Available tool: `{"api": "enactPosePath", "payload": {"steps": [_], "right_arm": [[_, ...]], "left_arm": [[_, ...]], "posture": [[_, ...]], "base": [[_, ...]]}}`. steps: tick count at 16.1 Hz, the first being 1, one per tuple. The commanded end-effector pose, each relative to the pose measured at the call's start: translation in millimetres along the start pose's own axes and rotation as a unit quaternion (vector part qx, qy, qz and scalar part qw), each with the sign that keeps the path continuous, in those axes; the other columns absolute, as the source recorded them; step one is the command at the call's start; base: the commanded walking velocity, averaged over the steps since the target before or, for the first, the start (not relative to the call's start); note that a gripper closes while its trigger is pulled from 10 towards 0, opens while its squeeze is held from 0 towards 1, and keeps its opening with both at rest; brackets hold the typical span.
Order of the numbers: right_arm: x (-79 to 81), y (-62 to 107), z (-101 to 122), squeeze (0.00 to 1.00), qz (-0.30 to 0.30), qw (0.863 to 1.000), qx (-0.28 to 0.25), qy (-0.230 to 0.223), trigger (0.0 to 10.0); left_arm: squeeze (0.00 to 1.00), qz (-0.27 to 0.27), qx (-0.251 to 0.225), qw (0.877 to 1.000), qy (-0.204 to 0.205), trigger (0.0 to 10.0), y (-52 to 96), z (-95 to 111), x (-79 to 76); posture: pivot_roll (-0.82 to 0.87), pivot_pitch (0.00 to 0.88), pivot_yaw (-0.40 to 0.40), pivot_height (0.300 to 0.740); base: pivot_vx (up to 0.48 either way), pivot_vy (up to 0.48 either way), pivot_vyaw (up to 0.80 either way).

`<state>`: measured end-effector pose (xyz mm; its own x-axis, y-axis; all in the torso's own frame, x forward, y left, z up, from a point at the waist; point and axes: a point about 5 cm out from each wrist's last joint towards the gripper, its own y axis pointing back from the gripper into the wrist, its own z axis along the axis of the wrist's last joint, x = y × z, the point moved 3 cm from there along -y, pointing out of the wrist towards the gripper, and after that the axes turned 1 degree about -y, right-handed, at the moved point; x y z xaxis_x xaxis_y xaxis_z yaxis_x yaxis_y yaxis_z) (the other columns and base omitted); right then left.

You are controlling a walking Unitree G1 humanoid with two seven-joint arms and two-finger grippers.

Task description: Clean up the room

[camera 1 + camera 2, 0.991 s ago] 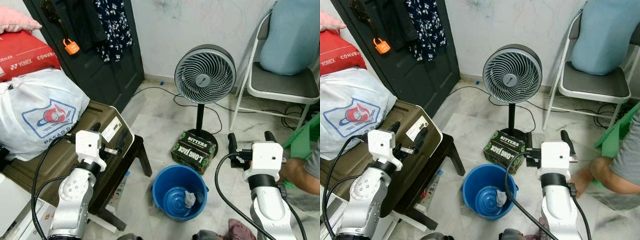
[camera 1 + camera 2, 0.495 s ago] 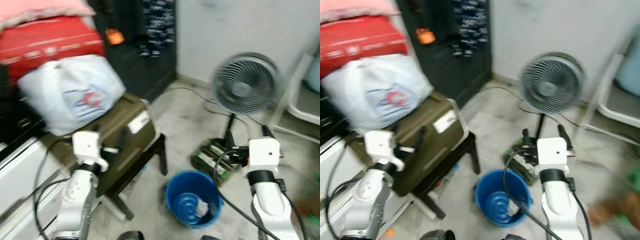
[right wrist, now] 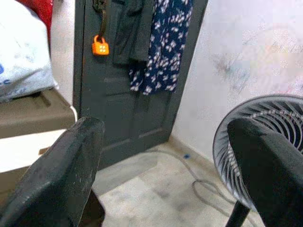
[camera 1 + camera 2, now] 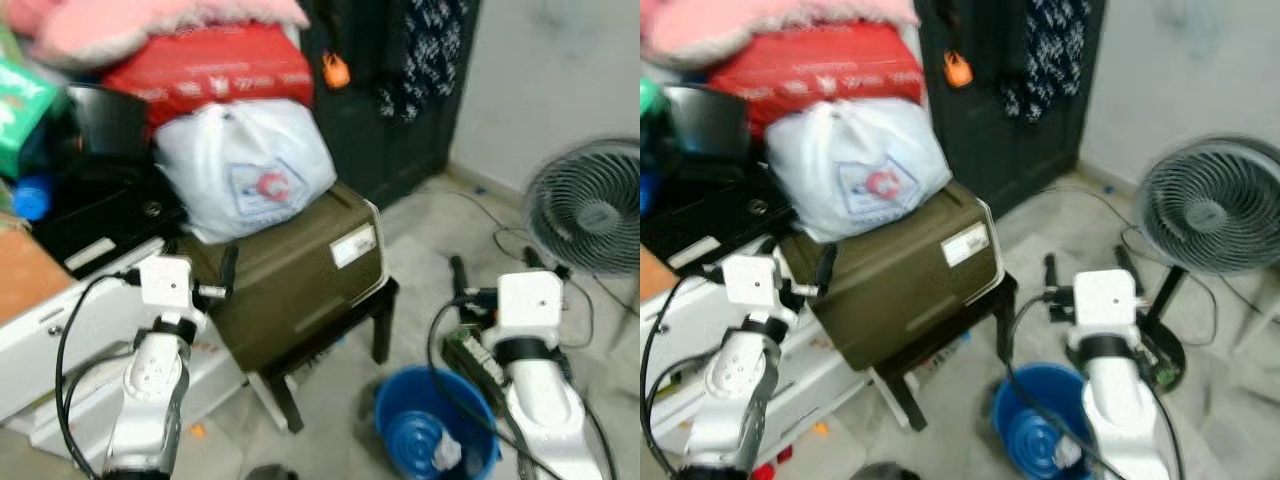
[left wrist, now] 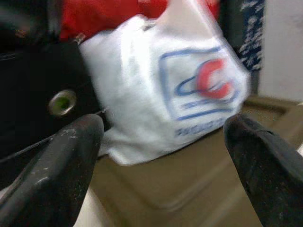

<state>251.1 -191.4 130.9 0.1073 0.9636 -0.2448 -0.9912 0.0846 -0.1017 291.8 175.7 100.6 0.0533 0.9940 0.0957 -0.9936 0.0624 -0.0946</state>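
Both arms are held up in front of me with nothing in them. My left gripper [image 4: 196, 277] is open beside a brown case [image 4: 300, 268] that rests on a dark stool [image 4: 378, 322]. In the left wrist view its fingers [image 5: 57, 165] frame a white plastic bag [image 5: 184, 85] lying on that case. My right gripper [image 4: 493, 270] is open above a blue bucket [image 4: 402, 420], which holds a crumpled white scrap [image 4: 445, 455]. The right wrist view looks between the fingers [image 3: 61, 165] toward a dark door [image 3: 128, 109] and a standing fan [image 3: 265, 142].
Piled at the left are a red bag [image 4: 210, 70], a pink cushion [image 4: 150, 20] and a black box [image 4: 90, 215] on white furniture [image 4: 60, 335]. An orange padlock [image 4: 335, 70] and a floral garment [image 4: 435, 50] hang on the door. The fan [image 4: 590, 210] stands at the right, with cables on the floor.
The whole picture has swung left: fan and bucket now sit further right, the chair and the person's arm are out of frame, more of the pile shows. Both grippers stay open.
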Motion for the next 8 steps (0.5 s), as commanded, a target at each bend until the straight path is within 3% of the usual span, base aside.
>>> {"api": "enactPosePath", "payload": {"steps": [1,6,8], "right_arm": [[2.0,-0.8,2.5,0.00,0.004,1.000,-0.001,-0.007,10.0],[5.1,8.4,3.5,0.00,0.007,1.000,0.004,-0.011,10.0],[12.8,0.8,7.1,0.00,0.020,1.000,-0.005,-0.017,10.0]], "left_arm": [[0.00,0.016,0.005,1.000,-0.014,10.0,0.0,-1.4,6.1],[0.00,0.066,0.022,0.997,-0.034,10.0,1.8,-6.5,18.2],[0.00,0.060,0.029,0.997,-0.039,10.0,-5.7,-8.4,17.4]], "posture": [[-0.21,0.000,0.093,0.740],[-0.20,0.000,0.091,0.740],[-0.20,0.000,0.085,0.740]], "base": [[0.000,0.000,0.80],[0.000,0.000,0.80],[0.000,0.000,0.80]]}}
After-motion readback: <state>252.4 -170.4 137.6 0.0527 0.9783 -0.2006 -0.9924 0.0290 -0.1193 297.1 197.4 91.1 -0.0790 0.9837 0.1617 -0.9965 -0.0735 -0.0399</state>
